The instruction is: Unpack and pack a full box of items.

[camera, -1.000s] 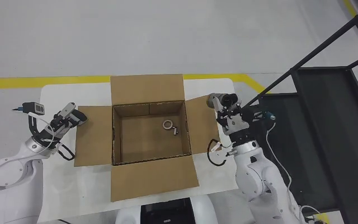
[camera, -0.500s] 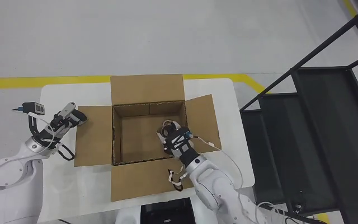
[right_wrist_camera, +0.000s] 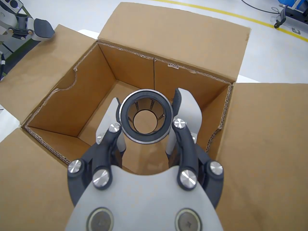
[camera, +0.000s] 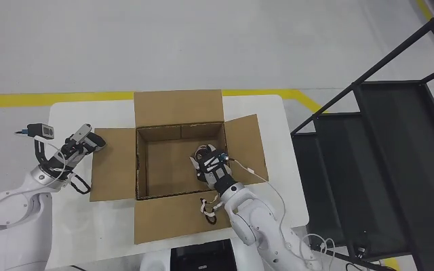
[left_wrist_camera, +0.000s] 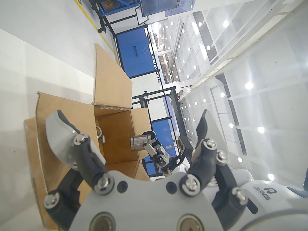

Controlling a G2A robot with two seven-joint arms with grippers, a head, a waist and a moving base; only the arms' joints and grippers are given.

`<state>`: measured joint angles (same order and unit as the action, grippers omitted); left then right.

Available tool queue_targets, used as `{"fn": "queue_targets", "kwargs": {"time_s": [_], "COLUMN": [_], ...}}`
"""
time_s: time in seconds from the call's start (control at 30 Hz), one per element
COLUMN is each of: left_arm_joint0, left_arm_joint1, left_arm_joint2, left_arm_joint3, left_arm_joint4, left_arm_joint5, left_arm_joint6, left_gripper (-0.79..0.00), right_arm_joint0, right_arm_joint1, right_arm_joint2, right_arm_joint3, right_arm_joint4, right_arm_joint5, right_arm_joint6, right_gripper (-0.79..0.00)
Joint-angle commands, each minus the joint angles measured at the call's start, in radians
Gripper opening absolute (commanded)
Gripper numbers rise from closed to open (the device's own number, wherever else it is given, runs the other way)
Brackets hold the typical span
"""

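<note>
right gripper (right_wrist_camera: 148,99): i am clamping it narrow on a linear bearing sleeve (right_wrist_camera: 123,117), one pad pressing each side of the outer shell, the bore pointing down into the open cardboard box (right_wrist_camera: 134,68). the sleeve is hanging at the box's mouth, toward the right wall and clear of the cardboard. it is showing a dark end rim, a bright steel shell and ball tracks running along the bore. i am judging it rigid, heavy for its bulk and slick, so the shell's mid-length is looking like the safest hold. left gripper (left_wrist_camera: 131,118): i am holding it wide with nothing between the pads, at the outer edge of the left flap (camera: 112,169). a small metal ring (left_wrist_camera: 98,131) is lying on the box floor.
</note>
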<state>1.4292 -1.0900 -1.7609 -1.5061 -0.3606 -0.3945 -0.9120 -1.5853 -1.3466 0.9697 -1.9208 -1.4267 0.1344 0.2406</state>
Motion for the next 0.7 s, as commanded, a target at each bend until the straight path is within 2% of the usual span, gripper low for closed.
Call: {"fn": "queue_targets", "kwargs": {"time_s": [0.0, 0.37, 0.5, 0.67], "left_arm_joint0": [0.0, 0.0, 0.0, 0.0], "left_arm_joint1": [0.0, 0.0, 0.0, 0.0], "left_arm_joint2": [0.0, 0.0, 0.0, 0.0], "left_arm_joint3": [0.0, 0.0, 0.0, 0.0], "left_arm_joint4": [0.0, 0.0, 0.0, 0.0], "left_arm_joint5": [0.0, 0.0, 0.0, 0.0], "left_arm_joint6": [0.0, 0.0, 0.0, 0.0], "left_gripper": [0.0, 0.0, 0.0, 0.0], "right_arm_joint0": [0.0, 0.014, 0.098, 0.249], "right_arm_joint1": [0.0, 0.0, -0.005, -0.025], "right_arm_joint2": [0.0, 0.009, 0.014, -0.021], "right_arm_joint3": [0.0, 0.029, 0.133, 0.287], "right_arm_joint4": [0.0, -0.009, -0.021, -0.022], "right_arm_joint5": [0.0, -0.004, -0.041, -0.084], "right_arm_joint6": [0.0, -0.009, -0.013, 0.049], "right_gripper": [-0.785, -0.785, -0.785, -0.785]}}
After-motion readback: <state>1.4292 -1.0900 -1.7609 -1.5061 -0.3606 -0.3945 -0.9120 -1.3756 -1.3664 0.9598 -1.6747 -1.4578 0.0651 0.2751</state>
